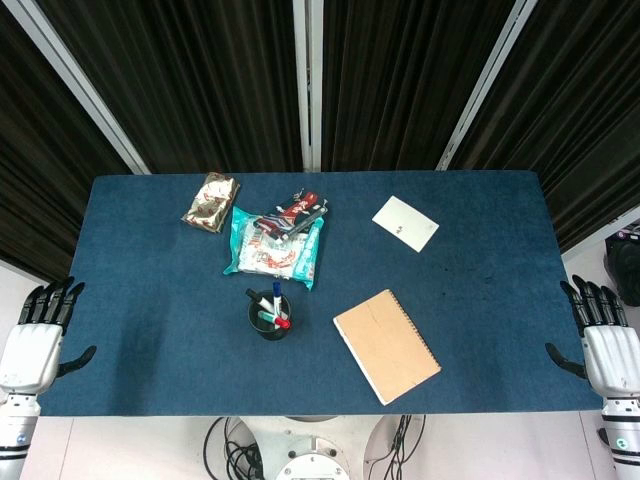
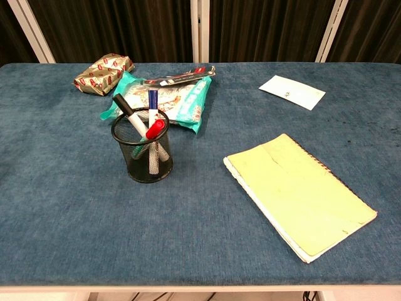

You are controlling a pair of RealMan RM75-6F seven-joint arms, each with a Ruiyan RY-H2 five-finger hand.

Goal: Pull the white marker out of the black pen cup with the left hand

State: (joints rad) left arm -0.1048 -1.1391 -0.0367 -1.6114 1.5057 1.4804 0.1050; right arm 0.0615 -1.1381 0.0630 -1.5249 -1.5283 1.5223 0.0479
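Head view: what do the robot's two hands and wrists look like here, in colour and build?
Both match. The left hand and the right hand each have slim black segmented fingers and a black thumb on a boxy white palm shell. Below each palm sits a light grey cylindrical wrist; the right wrist carries a small green mark. No sleeves or loose cables show on either arm. The chest view shows neither hand.

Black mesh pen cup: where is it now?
The black mesh pen cup stands left of centre in the chest view, just in front of the teal snack bag, left of the spiral notebook.

Pen cup mid-table — both hands off-edge.
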